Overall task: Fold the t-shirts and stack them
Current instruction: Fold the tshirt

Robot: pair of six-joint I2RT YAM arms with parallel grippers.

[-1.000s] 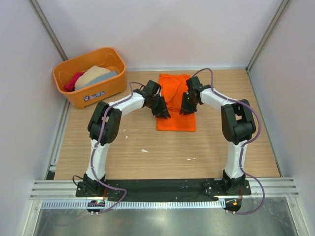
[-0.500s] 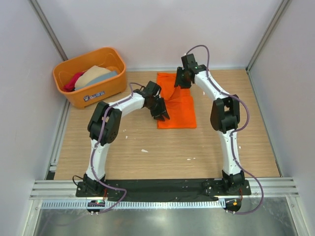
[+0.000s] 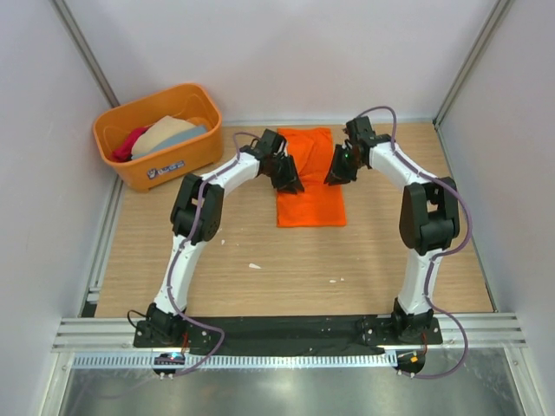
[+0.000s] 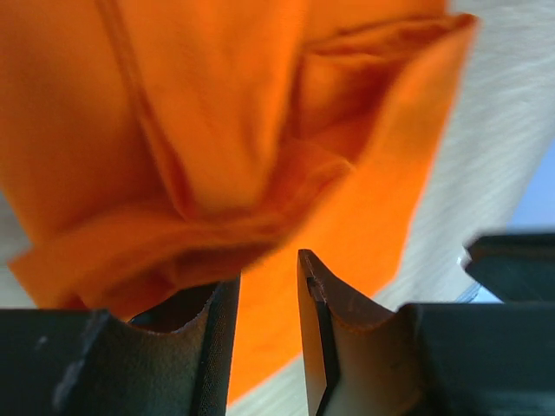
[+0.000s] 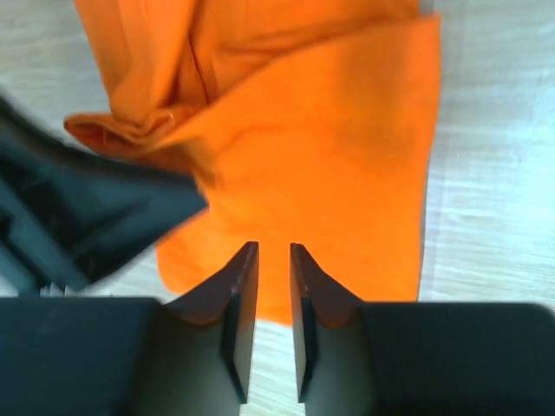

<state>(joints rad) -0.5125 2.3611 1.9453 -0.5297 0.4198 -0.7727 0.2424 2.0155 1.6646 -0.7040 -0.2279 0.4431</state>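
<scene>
The bright orange t-shirt [image 3: 310, 186] lies folded into a rough rectangle on the wooden table, with a bunched fold along its left side [image 4: 217, 199]. My left gripper [image 3: 289, 180] is at the shirt's left edge, its jaws slightly apart with nothing between them [image 4: 269, 273]. My right gripper [image 3: 336, 173] is at the shirt's right edge, low over the cloth, its jaws narrowly apart and empty [image 5: 273, 251]. The crimson-pink [image 3: 128, 143], beige [image 3: 165, 132] and grey-blue [image 3: 194, 132] shirts lie piled in the tub.
The rigid orange plastic tub [image 3: 173, 165] with a label stands at the back left. Bare wood [image 3: 303, 269] runs between the shirt and the arm bases. Grey walls close the back and sides. The left gripper's dark body [image 5: 78, 217] shows in the right wrist view.
My right gripper went to the back edge with a flap of the orange shirt, then came back to the shirt's right side, empty. My left gripper moved farther back. The shirt now lies flatter.
</scene>
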